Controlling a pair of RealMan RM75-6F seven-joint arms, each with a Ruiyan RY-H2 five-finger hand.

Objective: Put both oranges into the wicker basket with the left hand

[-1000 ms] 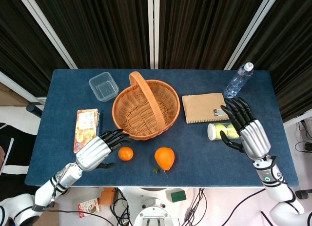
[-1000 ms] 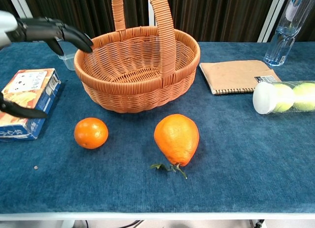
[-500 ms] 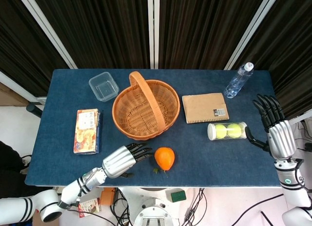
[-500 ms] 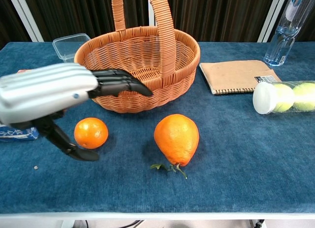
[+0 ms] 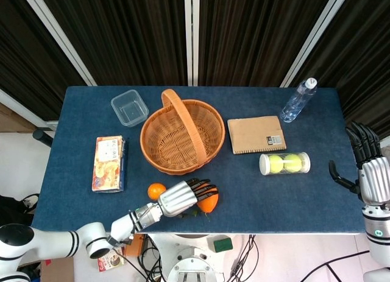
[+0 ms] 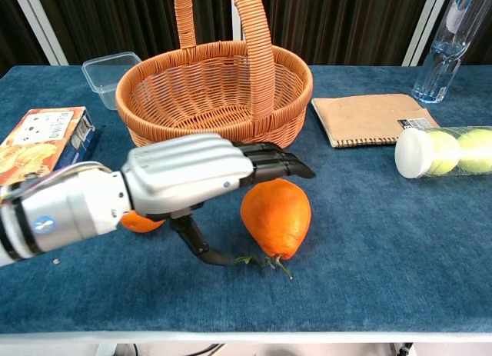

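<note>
i see the big orange [image 6: 276,217] low in the middle of the chest view, on the blue surface [image 6: 384,248] just in front of the basket [image 6: 215,102], stem and leaves pointing down toward me. the small orange [image 5: 156,190] sits to its left, mostly hidden behind my left hand [image 6: 188,175] in the chest view but plain in the head view, lower centre-left. neither orange is in the basket. my left hand reaches in from the lower left, over the gap between the two oranges; its fingers [image 6: 277,162] stretch out flat and apart above the top of the big orange, the thumb hanging low beside it, nothing held. i cannot tell if the fingers touch the fruit.

further out, a snack box [image 5: 109,162] lies at the left of the head view and a clear tub [image 5: 129,107] at the upper left. right of the basket lie a notebook [image 5: 256,134] and, below it, a tube of tennis balls [image 5: 284,163]; a water bottle [image 5: 298,101] stands at the upper right. my right hand [image 5: 369,169] is off the surface at the far right edge, fingers spread, empty.
</note>
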